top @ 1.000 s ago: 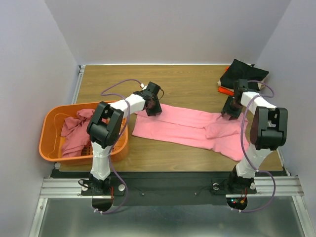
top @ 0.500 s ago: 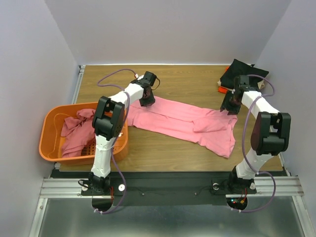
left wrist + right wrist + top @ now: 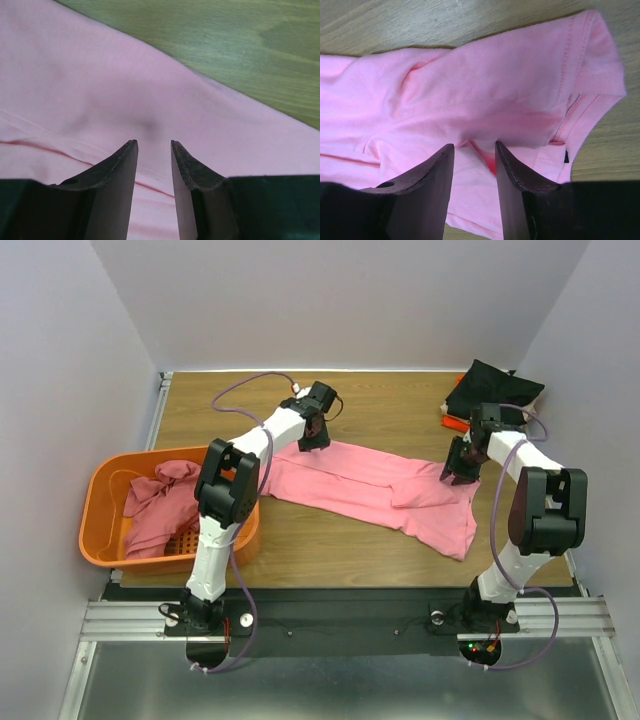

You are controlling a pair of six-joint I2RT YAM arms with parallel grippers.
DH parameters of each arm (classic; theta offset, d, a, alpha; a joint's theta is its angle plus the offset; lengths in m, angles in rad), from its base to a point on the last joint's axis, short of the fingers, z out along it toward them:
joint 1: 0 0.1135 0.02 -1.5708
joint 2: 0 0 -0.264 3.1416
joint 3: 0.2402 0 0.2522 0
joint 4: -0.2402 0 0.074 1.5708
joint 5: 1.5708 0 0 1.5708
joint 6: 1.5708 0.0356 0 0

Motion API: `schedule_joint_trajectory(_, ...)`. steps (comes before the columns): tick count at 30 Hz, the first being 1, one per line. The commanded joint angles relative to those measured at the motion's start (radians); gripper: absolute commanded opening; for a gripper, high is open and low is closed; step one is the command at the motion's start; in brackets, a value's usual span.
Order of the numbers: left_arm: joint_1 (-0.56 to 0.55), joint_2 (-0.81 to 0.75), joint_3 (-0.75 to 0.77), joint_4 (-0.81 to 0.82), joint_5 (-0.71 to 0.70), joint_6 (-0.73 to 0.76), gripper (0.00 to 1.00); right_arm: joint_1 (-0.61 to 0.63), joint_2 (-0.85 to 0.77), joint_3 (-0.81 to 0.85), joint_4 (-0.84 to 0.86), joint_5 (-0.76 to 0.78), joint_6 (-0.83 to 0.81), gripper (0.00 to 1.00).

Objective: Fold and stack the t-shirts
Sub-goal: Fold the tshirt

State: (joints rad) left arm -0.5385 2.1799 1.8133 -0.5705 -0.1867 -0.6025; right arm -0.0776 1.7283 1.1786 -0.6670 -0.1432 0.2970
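Note:
A light pink t-shirt (image 3: 370, 488) lies spread out lengthwise across the middle of the table. My left gripper (image 3: 313, 436) hovers over its far left edge, open and empty; the left wrist view shows my left gripper (image 3: 152, 142) just above the pink cloth (image 3: 100, 90). My right gripper (image 3: 455, 470) is over the shirt's right end, open; in the right wrist view my right gripper (image 3: 474, 145) is above a folded sleeve (image 3: 590, 65). A darker rose shirt (image 3: 155, 508) lies crumpled in the basket. A folded black shirt (image 3: 495, 390) lies on a red-orange one (image 3: 455, 423) at the back right.
The orange slotted basket (image 3: 100, 540) stands at the left edge of the table, close against the left arm. Bare wood (image 3: 400, 405) shows behind the pink shirt and in front of it (image 3: 330, 555). Grey walls close in the table on three sides.
The pink shirt has shifted slightly to the left and toward the back. My left gripper has shifted slightly toward the back; my right gripper has come back toward me over the sleeve.

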Motion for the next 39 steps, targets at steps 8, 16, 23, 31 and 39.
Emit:
schedule_joint_trajectory(8,0.003,-0.100,-0.107,0.044,-0.002,0.012,0.45,-0.002,-0.045,-0.060,0.014,-0.061,-0.038,0.28)
schedule_joint_trajectory(16,0.003,-0.115,-0.163,0.081,0.020,-0.002,0.45,-0.001,-0.099,-0.079,0.012,-0.076,-0.044,0.03)
schedule_joint_trajectory(23,0.003,-0.123,-0.198,0.104,0.032,0.004,0.45,-0.001,-0.202,-0.117,-0.040,-0.075,-0.050,0.01)
schedule_joint_trajectory(31,0.003,-0.095,-0.212,0.127,0.055,0.023,0.45,-0.001,-0.280,-0.168,-0.141,-0.096,-0.058,0.06)
schedule_joint_trajectory(39,0.005,-0.089,-0.235,0.136,0.053,0.026,0.45,-0.001,-0.292,-0.132,-0.278,-0.094,-0.029,0.13)
